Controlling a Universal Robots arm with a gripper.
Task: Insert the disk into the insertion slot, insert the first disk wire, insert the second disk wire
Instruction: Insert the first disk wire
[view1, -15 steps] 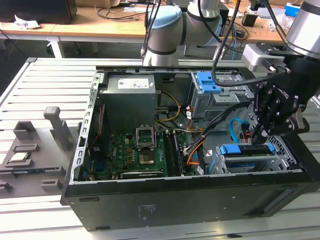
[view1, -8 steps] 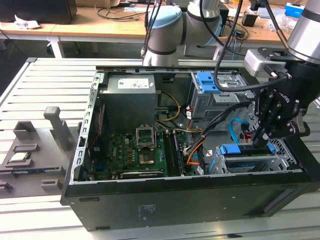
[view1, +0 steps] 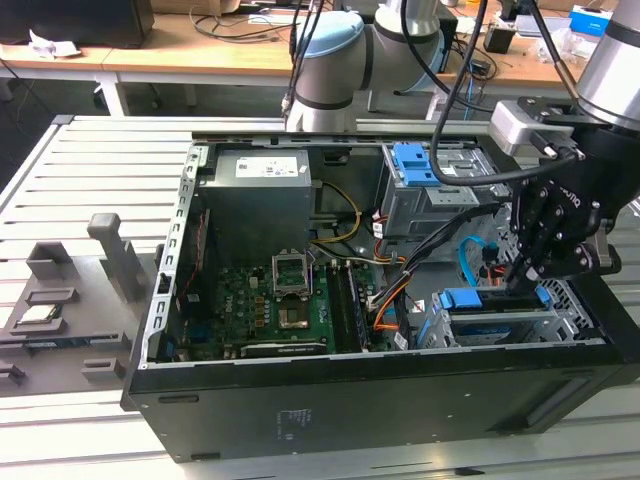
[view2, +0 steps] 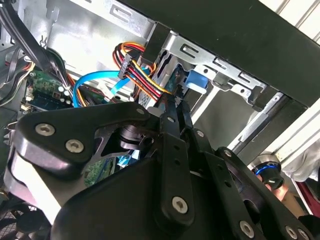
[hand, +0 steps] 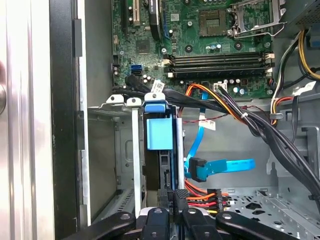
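Note:
The disk (view1: 478, 299), with a blue carrier tab (hand: 159, 132), sits inside the insertion slot (view1: 500, 330), the low grey cage at the case's front on the exterior view's right. My gripper (view1: 523, 274) hangs right over the disk's end, fingers (view2: 170, 107) pressed close together. The first disk wire (view2: 145, 77), a red, yellow and orange bundle with a black plug (hand: 212, 195), runs straight into the fingertips; its end is hidden there. The second disk wire (hand: 225, 165), flat and light blue, lies loose beside the slot with its plug (hand: 196, 169) free.
A taller grey cage with a blue latch (view1: 415, 165) stands behind the slot. Thick black cables (hand: 260, 125) cross from the motherboard (view1: 270, 300) towards the drive bay. The case's black side wall (view1: 400, 400) borders the slot. Grey fixtures (view1: 110, 255) stand on the slatted table.

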